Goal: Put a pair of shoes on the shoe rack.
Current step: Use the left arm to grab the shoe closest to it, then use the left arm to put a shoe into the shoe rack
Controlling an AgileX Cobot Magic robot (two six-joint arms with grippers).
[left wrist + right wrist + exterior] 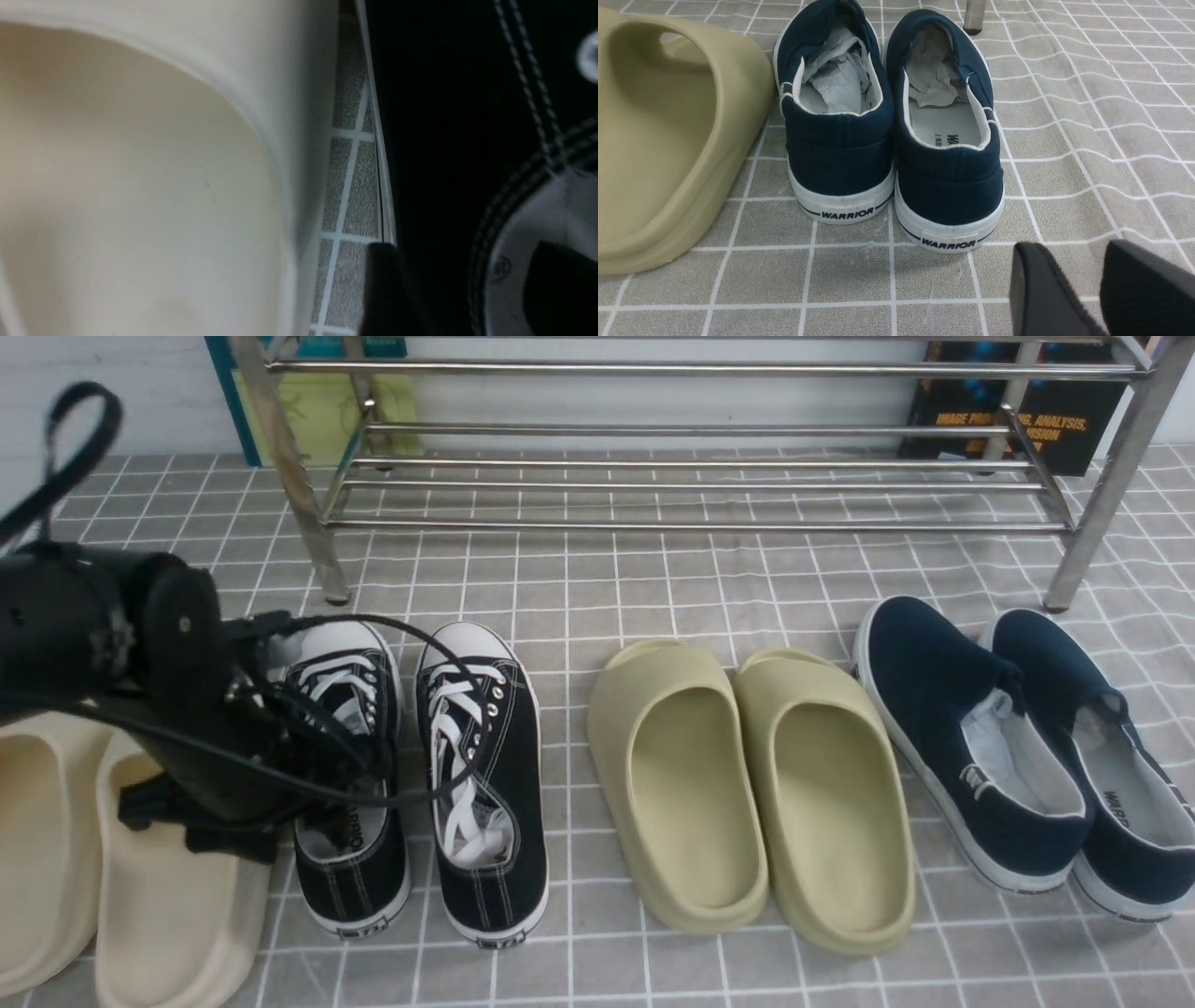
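Observation:
The pair of shoes, two black lace-up sneakers, stands on the tiled cloth: the left sneaker (350, 868) and the right sneaker (495, 775), toes toward the shoe rack (691, 429) at the back. My left arm (140, 644) hangs over the left sneaker and hides its middle. In the left wrist view my left gripper (467, 252) is open astride that sneaker's (444, 116) side wall. One finger (387, 289) is outside it and the other finger (560, 289) is inside the opening. My right gripper (1069, 252) is open over bare cloth, on the near side of the navy slip-ons.
Cream slides (177, 915) lie close against the left sneaker's outer side, with a narrow strip of cloth between. Olive slides (672, 784) sit mid-floor and navy slip-ons (980, 747) at the right. One rack leg (973, 14) stands just beyond the slip-ons.

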